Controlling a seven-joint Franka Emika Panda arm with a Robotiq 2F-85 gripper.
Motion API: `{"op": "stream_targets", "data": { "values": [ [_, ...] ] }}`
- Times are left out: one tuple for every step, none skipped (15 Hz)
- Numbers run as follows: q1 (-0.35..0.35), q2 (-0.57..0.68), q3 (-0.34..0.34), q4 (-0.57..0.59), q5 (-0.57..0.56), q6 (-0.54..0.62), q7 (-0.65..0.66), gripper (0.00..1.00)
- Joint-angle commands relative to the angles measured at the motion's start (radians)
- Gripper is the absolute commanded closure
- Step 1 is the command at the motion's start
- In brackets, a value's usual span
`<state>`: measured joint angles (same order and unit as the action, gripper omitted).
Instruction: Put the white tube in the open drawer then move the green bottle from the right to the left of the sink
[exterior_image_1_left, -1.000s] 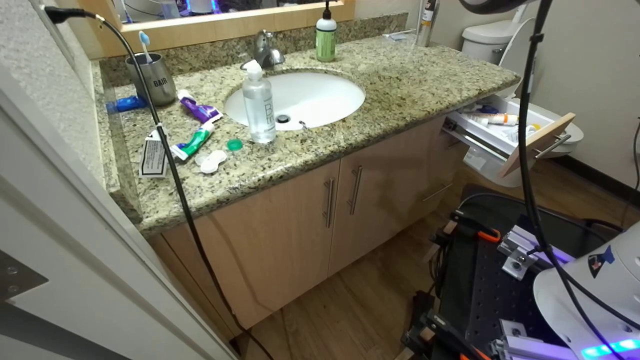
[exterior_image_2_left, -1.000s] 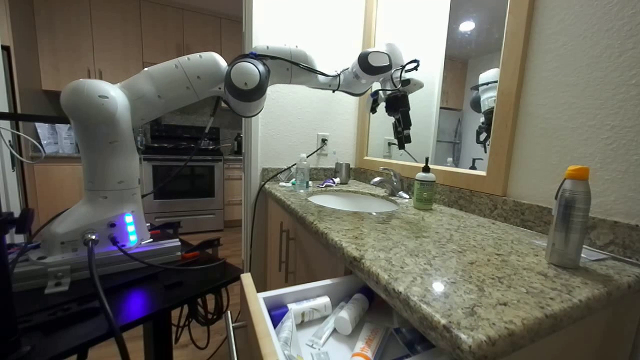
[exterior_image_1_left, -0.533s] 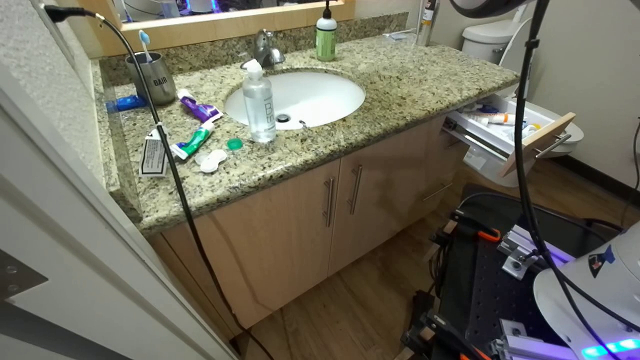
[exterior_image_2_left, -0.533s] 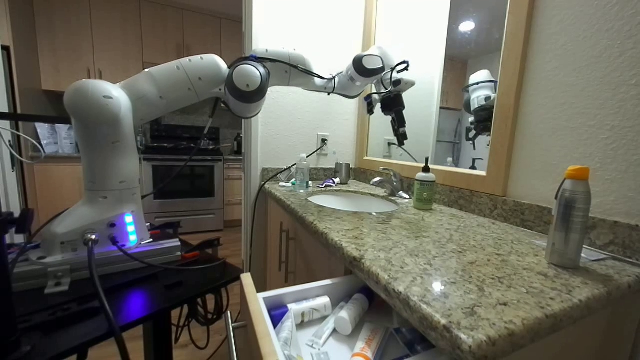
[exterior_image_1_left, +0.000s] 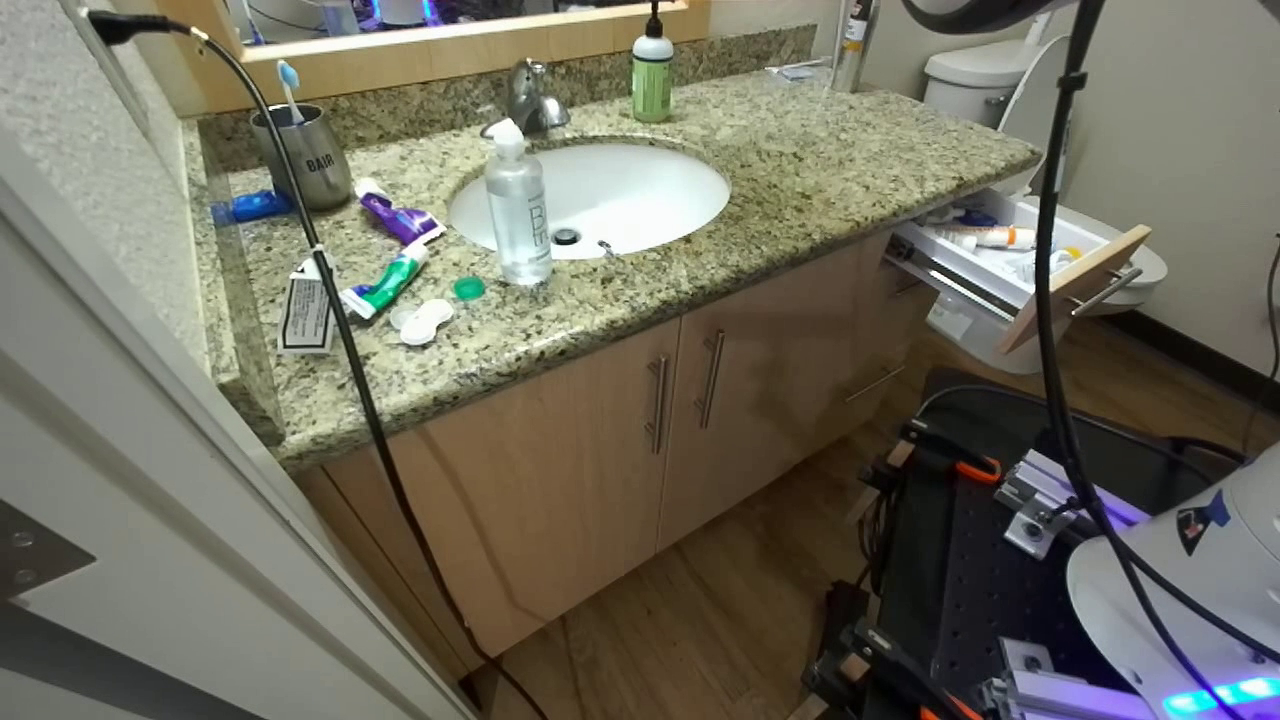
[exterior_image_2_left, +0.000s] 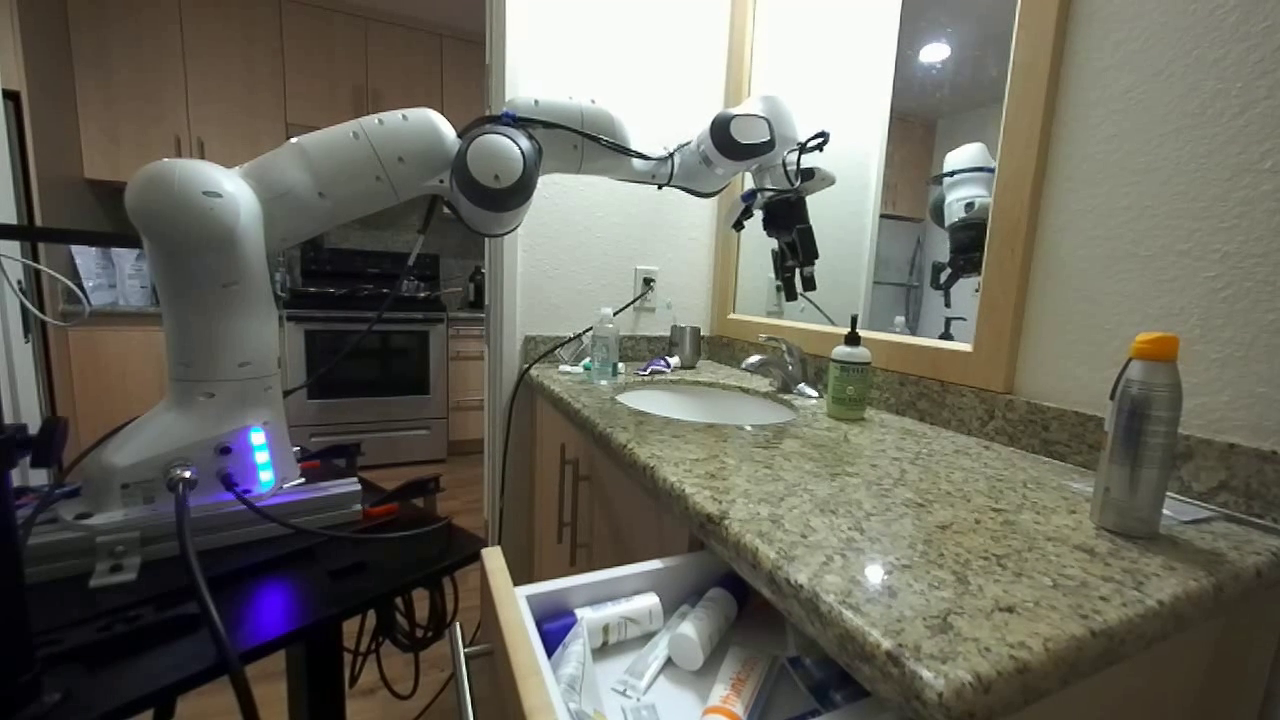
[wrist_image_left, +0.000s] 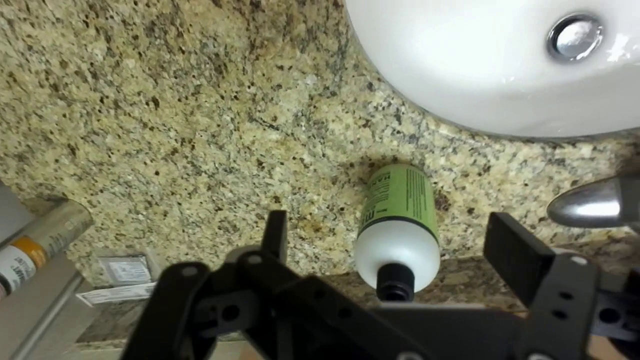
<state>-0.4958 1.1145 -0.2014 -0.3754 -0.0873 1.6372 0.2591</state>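
The green bottle (exterior_image_2_left: 849, 380) stands upright on the speckled tabletop (exterior_image_2_left: 960, 500), to the right of the faucet (exterior_image_1_left: 535, 100) in both exterior views and just beyond the rim of the white sink (exterior_image_1_left: 650, 185). The claw (wrist_image_left: 392, 242) has its jaws wide apart. In the wrist view the bottle shows in the space between them, yet in an exterior view the claw hangs in the air, higher than the bottle and apart from it. The white arm (exterior_image_2_left: 355, 155) that carries it reaches toward the mirror (exterior_image_2_left: 860, 210), which reflects part of it.

Across the sink, a clear bottle (exterior_image_1_left: 518, 220) stands near the front rim. Beyond it lie a purple tube (exterior_image_1_left: 400, 217), a green and white tube (exterior_image_1_left: 392, 283) and a green cap (exterior_image_1_left: 468, 289). A blue tube (exterior_image_1_left: 258, 206) lies just beside a metal cup (exterior_image_1_left: 318, 165) holding a toothbrush (exterior_image_1_left: 290, 92).

At the opposite end of the tabletop, an orange-topped silver can (exterior_image_2_left: 1138, 450) stands upright. Below the tabletop's edge the drawer (exterior_image_2_left: 508, 640) is pulled out; a slim white tube (exterior_image_2_left: 655, 650) lies inside it among other toiletries (exterior_image_2_left: 708, 628).
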Motion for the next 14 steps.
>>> {"op": "stream_targets", "data": {
  "values": [
    [-0.032,0.004,0.052,0.014,0.035,-0.052,-0.188,0.00],
    [-0.035,-0.002,0.059,0.010,0.039,-0.072,-0.235,0.00],
    [-0.035,-0.008,0.064,0.004,0.039,-0.097,-0.279,0.00],
    [-0.032,-0.014,0.065,-0.004,0.034,-0.126,-0.319,0.00],
    [-0.014,-0.071,0.052,-0.101,0.017,-0.137,-0.342,0.00],
    [0.006,-0.083,0.021,-0.119,-0.012,-0.190,-0.309,0.00],
    [0.015,-0.070,0.000,-0.102,-0.034,-0.183,-0.243,0.00],
    [0.018,-0.053,-0.012,-0.073,-0.038,-0.145,-0.142,0.00],
    [0.018,-0.050,-0.010,-0.065,-0.029,-0.126,-0.083,0.00],
    [0.020,-0.050,-0.011,-0.064,-0.021,-0.114,-0.018,0.00],
    [0.002,0.018,0.004,0.052,-0.019,-0.176,-0.107,0.00],
    [0.006,0.017,0.002,0.052,-0.018,-0.171,-0.065,0.00],
    [0.008,0.016,0.001,0.052,-0.018,-0.170,-0.043,0.00],
    [0.009,0.015,0.000,0.053,-0.018,-0.170,-0.033,0.00]
  ]
}}
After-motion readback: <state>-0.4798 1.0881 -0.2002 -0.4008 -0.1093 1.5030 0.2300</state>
